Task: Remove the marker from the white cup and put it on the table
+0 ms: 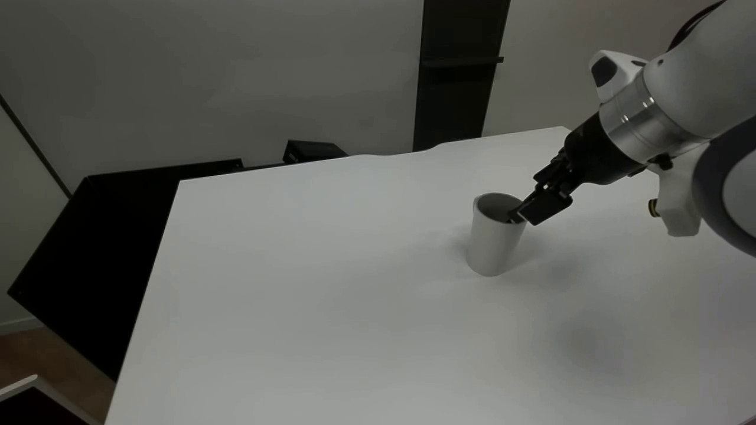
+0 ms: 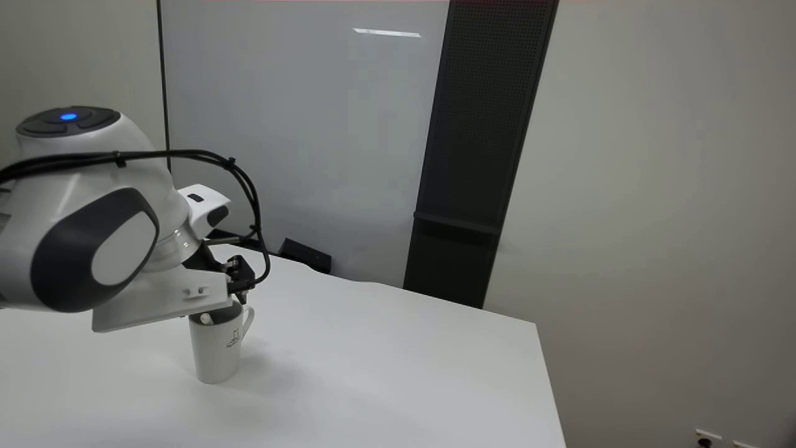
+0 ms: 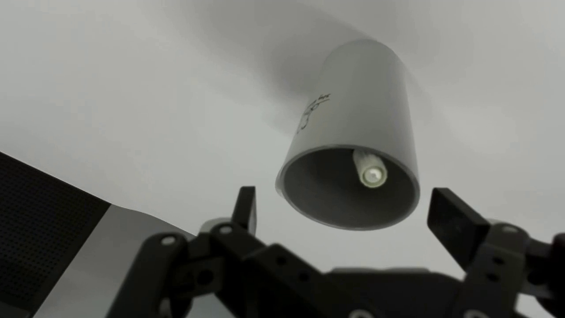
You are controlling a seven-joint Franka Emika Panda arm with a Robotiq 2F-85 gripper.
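Marker point(image 3: 370, 168) in white cup point(image 3: 359, 97), apparently at approach stage, ungripped.
Gripper point(image 3: 343, 201) near the cup's mouth, jaws wide apart, holding nothing, contact with rim uncertain; next, probably, to centre over the marker, lower, close, draw up along its axis past the rim, then lay on the table point(image 1: 295, 307). Pale end pointing up toward the mouth, long axis steep, seemingly tilted toward the cup wall; lower end hidden inside.
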